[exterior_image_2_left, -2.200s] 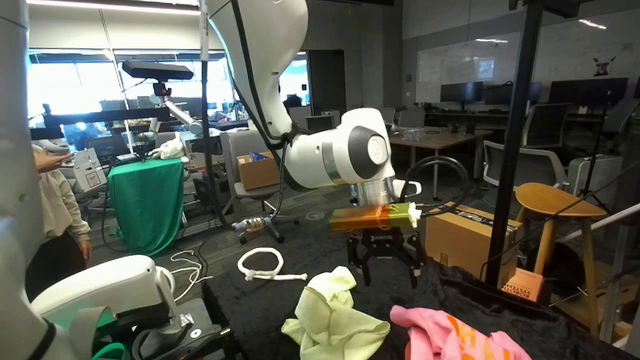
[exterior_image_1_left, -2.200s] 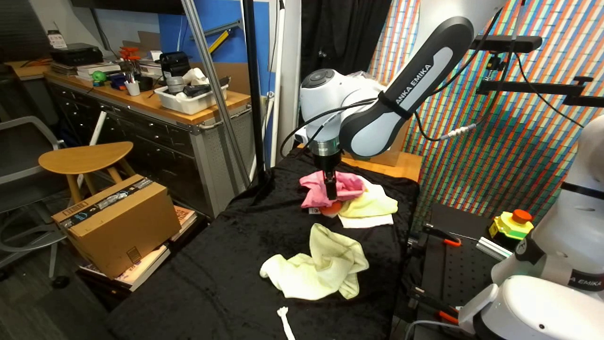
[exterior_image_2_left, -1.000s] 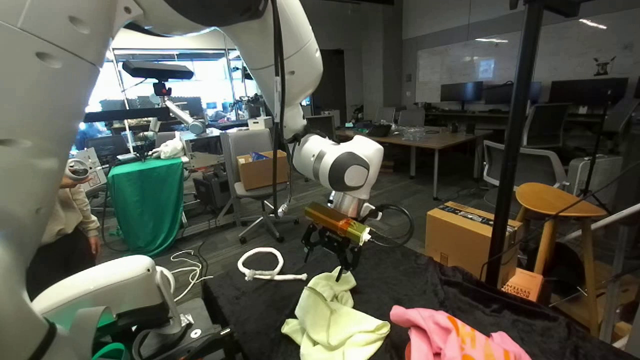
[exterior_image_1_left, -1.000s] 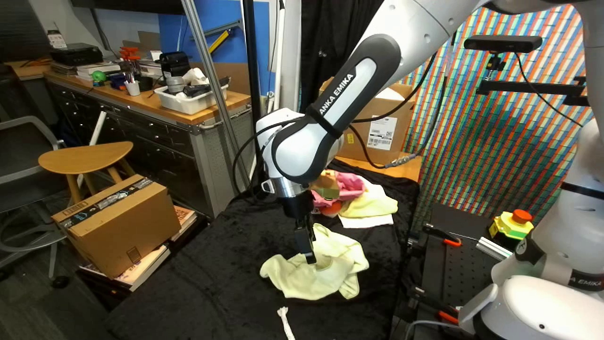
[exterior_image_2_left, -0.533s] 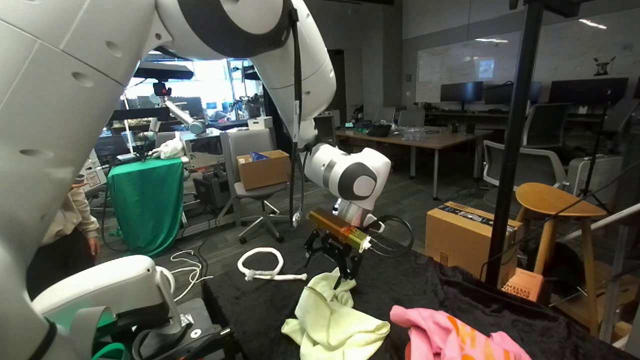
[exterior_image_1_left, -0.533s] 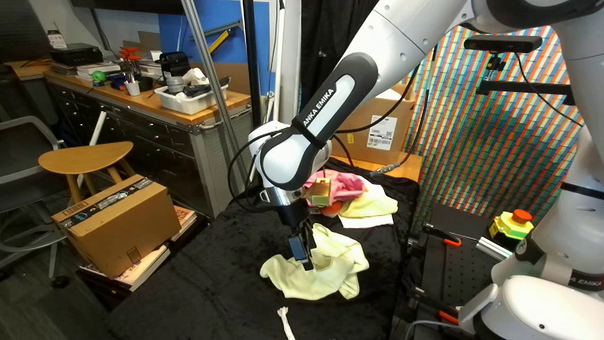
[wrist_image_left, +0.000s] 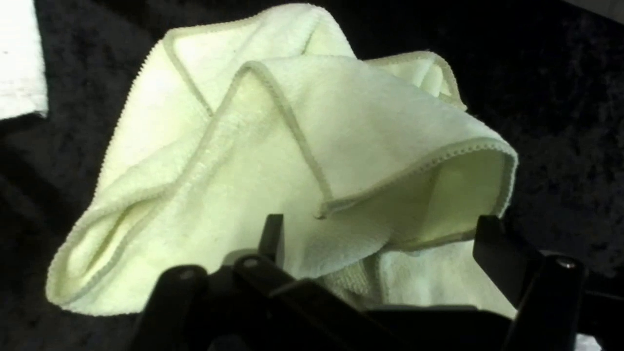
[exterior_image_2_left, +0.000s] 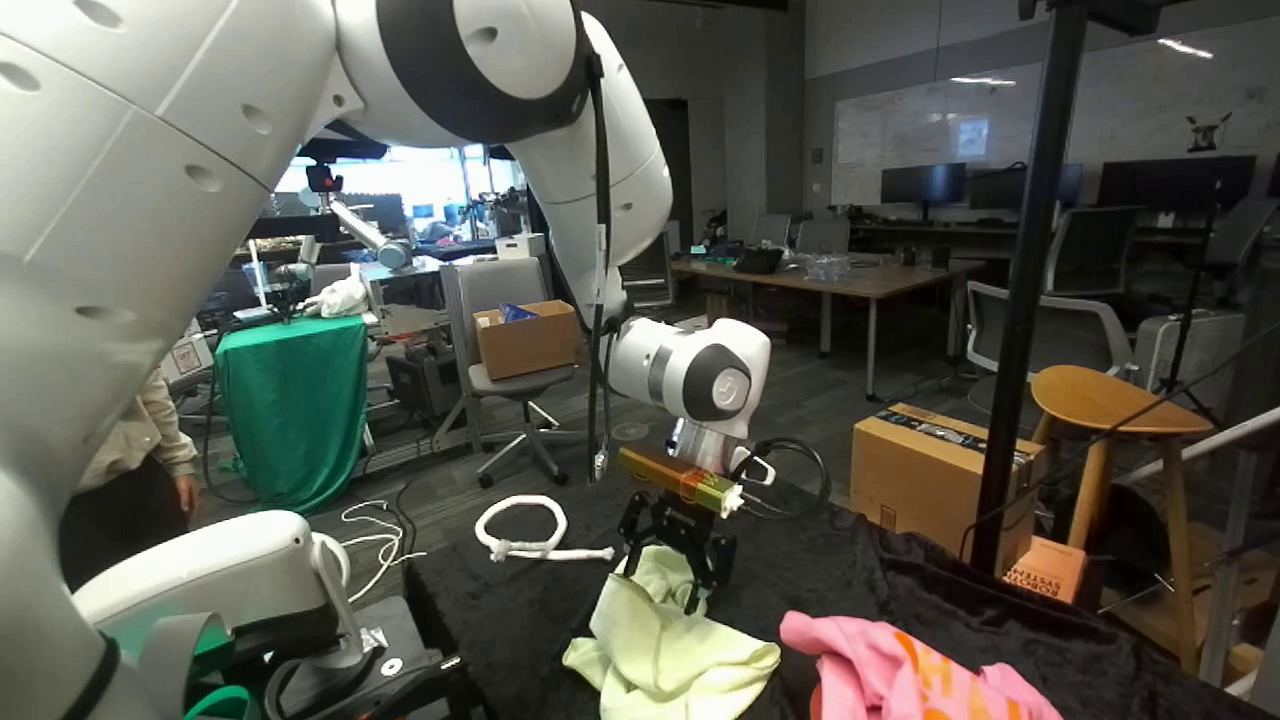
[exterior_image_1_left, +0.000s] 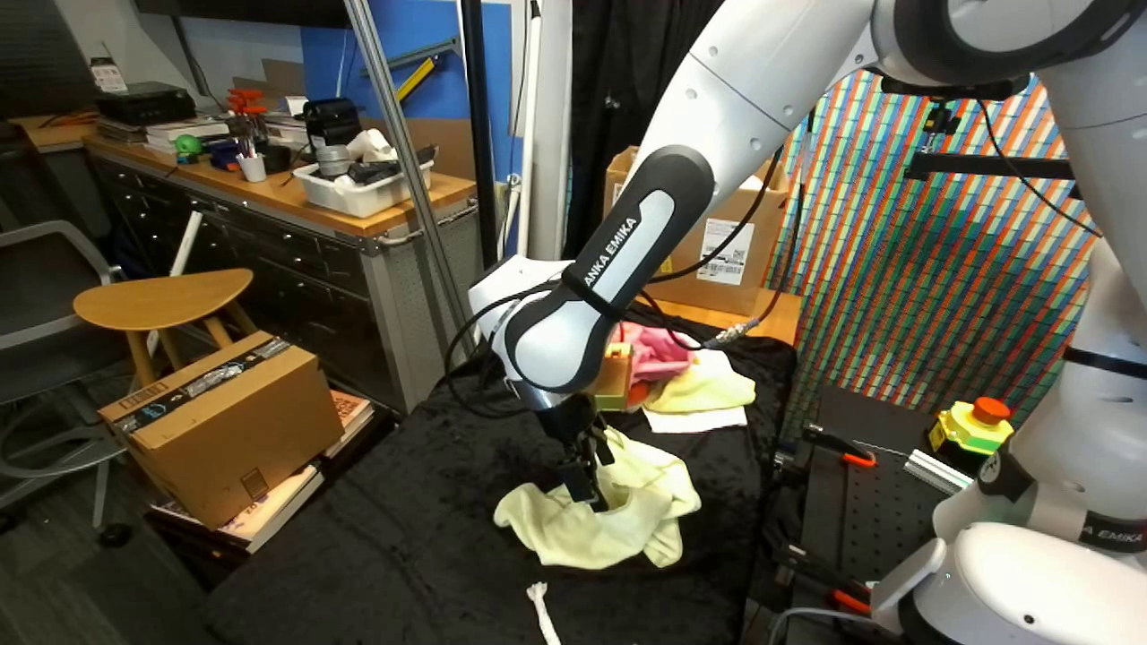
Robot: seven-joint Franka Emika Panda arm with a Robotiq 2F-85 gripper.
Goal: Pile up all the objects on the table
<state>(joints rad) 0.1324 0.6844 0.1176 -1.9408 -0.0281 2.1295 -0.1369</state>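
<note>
Just 1 gripper (wrist_image_left: 380, 231) here, so nearest by default; jaws spread wide, nothing clamped. Loose pale yellow cloth (wrist_image_left: 253, 165) is crumpled on the black table (exterior_image_1_left: 421, 502), directly below the gripper. In the wrist view most of it lies up and left of the 2 jaws, with folds and hem also running through the gap between them. Contact: can't tell, though the jaws overlap the cloth in both exterior views. No clean long axis, too bunched; widest spread runs sideways across the wrist view, roughly along the line the jaws would close on, so a pinch should gather folds rather than span the whole thing. Looks like the reach for a pick. Already bunched together in an exterior view: pink cloth (exterior_image_1_left: 659, 358), yellow cloth (exterior_image_1_left: 703, 391) lying on white cloth (exterior_image_1_left: 699, 422), small red item (exterior_image_1_left: 637, 394) at the pink's edge. That group is near the loose cloth, bare table between, so the carry should head that way. White rope (exterior_image_2_left: 560, 553) also on the table, apart; unclear if it counts. Next probably a little lower, then close on the fold sitting between the jaws. Main risk: only the top layer gets caught and the rest drags or slips out.
</note>
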